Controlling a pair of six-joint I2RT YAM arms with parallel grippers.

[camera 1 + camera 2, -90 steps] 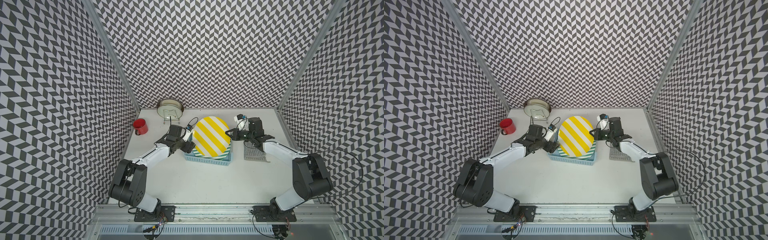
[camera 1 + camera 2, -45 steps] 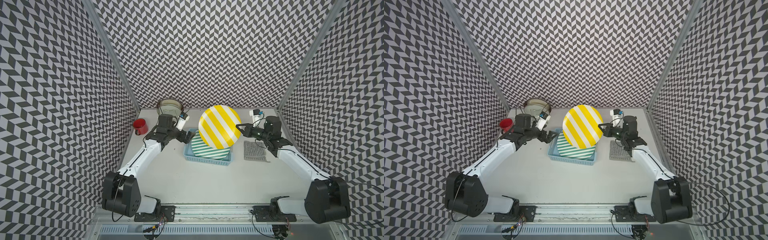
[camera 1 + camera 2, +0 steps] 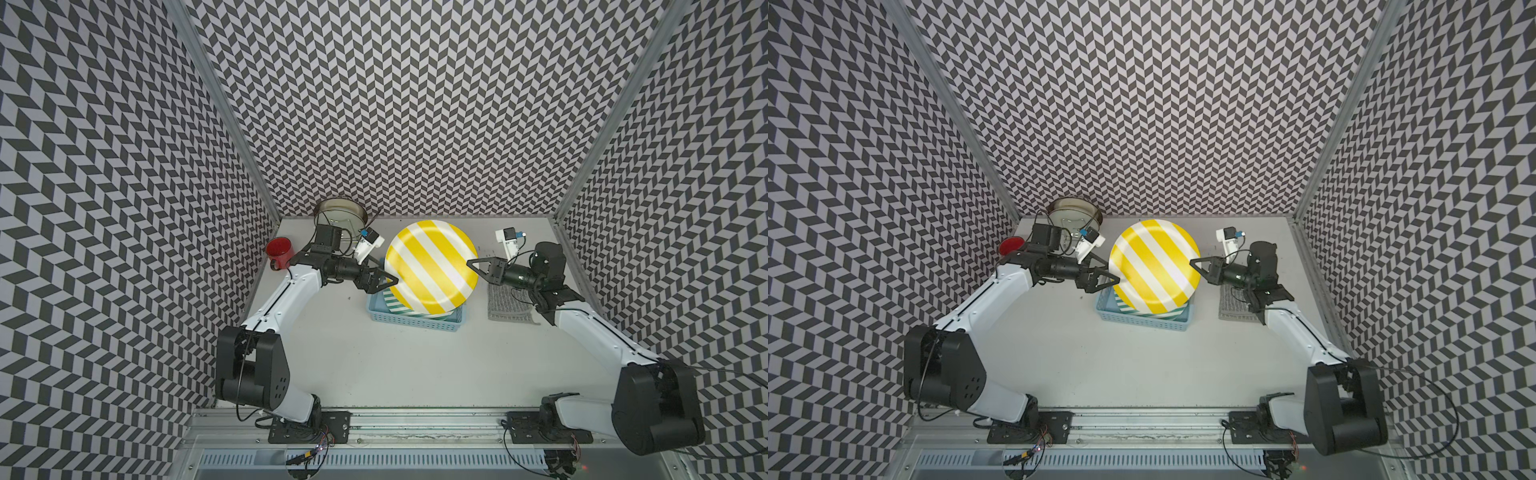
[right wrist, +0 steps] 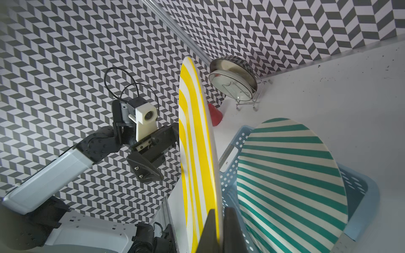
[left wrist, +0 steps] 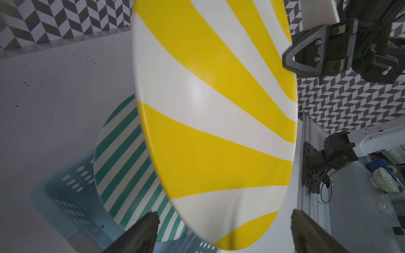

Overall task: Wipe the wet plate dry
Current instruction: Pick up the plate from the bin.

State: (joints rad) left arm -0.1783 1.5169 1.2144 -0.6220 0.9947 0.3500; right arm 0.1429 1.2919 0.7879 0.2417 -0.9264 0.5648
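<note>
The right end effector (image 3: 473,265) is clenched on the rim of the yellow-and-white striped plate (image 3: 432,266); the right wrist view shows its jaws pinching the edge. That grip holds the plate tilted in the air above the blue basket (image 3: 415,325), its face exposed, probably so a cloth can reach it. The left end effector (image 3: 388,275) is released, jaws spread wide at the opposite rim and gripping nothing. The grey cloth (image 3: 509,307) lies flat on the table (image 3: 374,374) beside the basket, not yet picked up. The plate looks glossy with a soft highlight, and no droplets are discernible. A green-striped plate (image 4: 291,175) rests in the basket.
</note>
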